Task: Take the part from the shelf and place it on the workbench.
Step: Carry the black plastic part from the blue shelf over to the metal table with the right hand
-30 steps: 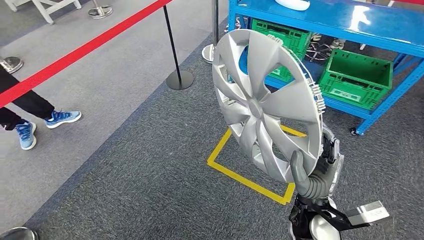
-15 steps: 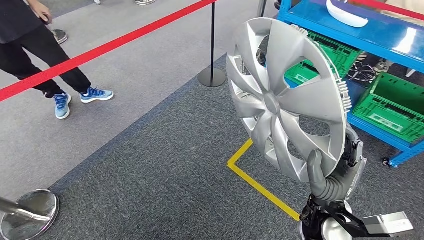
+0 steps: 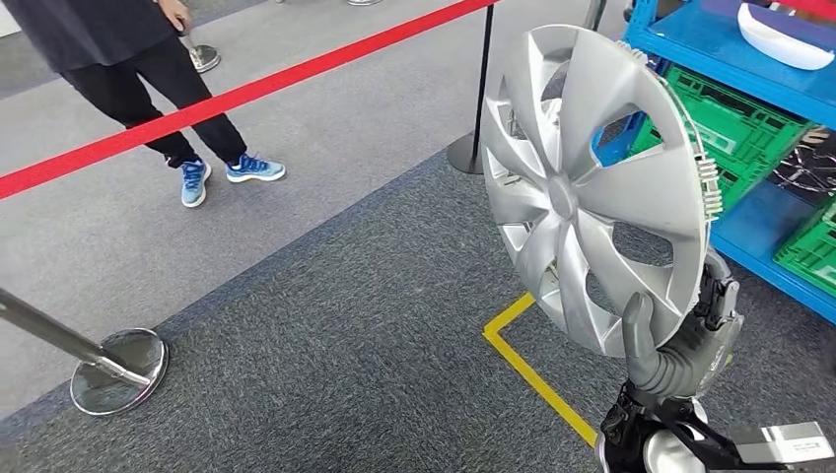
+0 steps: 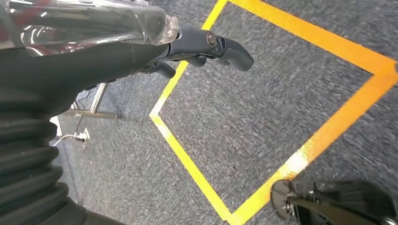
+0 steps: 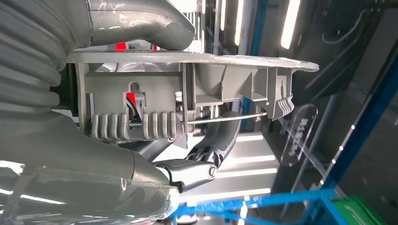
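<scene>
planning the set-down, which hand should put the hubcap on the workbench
Right. The right hand already grips the hubcap by its lower rim, holding it upright; the left hand hangs low over the floor, holding nothing.

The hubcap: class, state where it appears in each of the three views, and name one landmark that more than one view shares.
Head view: the hubcap stands on edge right of centre, held at its lower rim by the right hand.
Left wrist view: not in it.
Right wrist view: its rim and clips cross the middle, seen from behind.
Shared landmark: the yellow floor tape, in the head and left wrist views.

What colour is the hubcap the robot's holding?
Silver hubcap, clearest in the head view.
</scene>
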